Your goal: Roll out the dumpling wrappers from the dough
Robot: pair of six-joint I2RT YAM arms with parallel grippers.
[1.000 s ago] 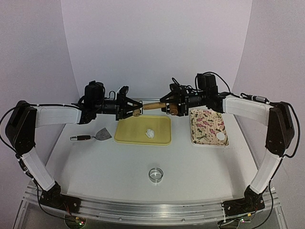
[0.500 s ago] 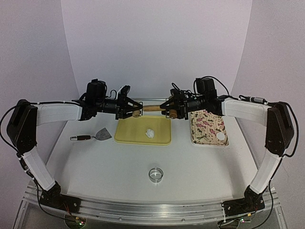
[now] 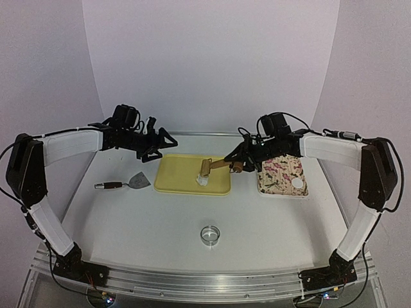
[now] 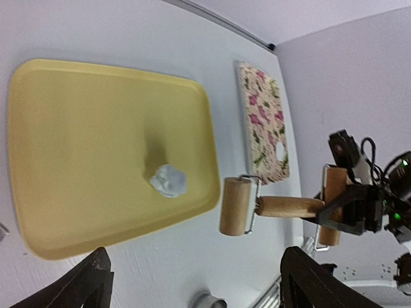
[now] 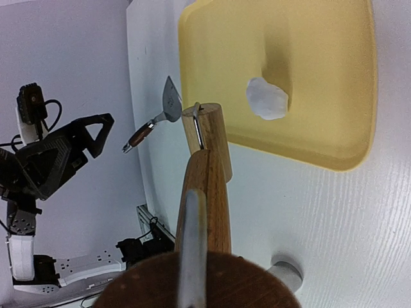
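Near the dough [image 3: 201, 180], the right gripper [image 3: 237, 165] is clasping the roller [image 3: 206, 168]; the left gripper [image 3: 163, 145] is hanging spread, empty.

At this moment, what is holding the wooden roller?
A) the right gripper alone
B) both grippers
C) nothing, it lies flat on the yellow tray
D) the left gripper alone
A: the right gripper is clamped on the handle of the wooden roller, while the left gripper hangs open, apart from it.
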